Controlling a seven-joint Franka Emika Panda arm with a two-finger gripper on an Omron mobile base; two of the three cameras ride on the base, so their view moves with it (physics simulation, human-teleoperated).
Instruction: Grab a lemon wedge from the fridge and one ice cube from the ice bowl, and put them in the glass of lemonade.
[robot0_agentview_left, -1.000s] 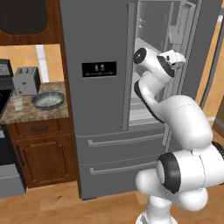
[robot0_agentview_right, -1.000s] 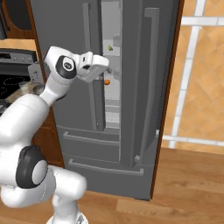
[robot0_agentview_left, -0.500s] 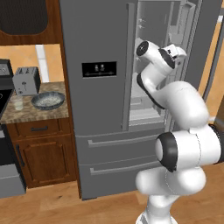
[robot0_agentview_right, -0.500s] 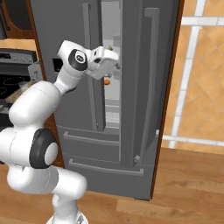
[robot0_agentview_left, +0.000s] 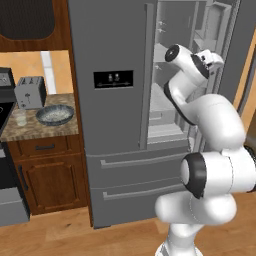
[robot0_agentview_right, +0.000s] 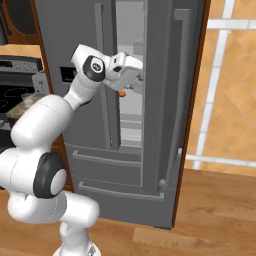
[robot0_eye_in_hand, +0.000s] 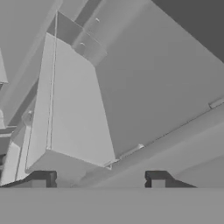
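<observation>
- The tall dark grey French-door fridge (robot0_agentview_left: 115, 115) stands with its right door swung open.
- The white arm's two-finger gripper (robot0_eye_in_hand: 98, 178) reaches inside the fridge at upper-shelf height; its dark fingertips (robot0_eye_in_hand: 40, 179) stand well apart with nothing between them.
- A small round orange fruit (robot0_agentview_right: 122, 93) sits inside the fridge, just below the hand.
- A wide grey-blue speckled bowl (robot0_agentview_left: 55, 114) and a small clear glass (robot0_agentview_left: 20, 117) rest on the stone counter (robot0_agentview_left: 40, 127) left of the fridge, in front of a silver toaster (robot0_agentview_left: 30, 92).
- I cannot make out the lemon wedge.

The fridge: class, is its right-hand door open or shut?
Open. The fridge shows pale inner shelves, and the gripper reaches inside.
</observation>
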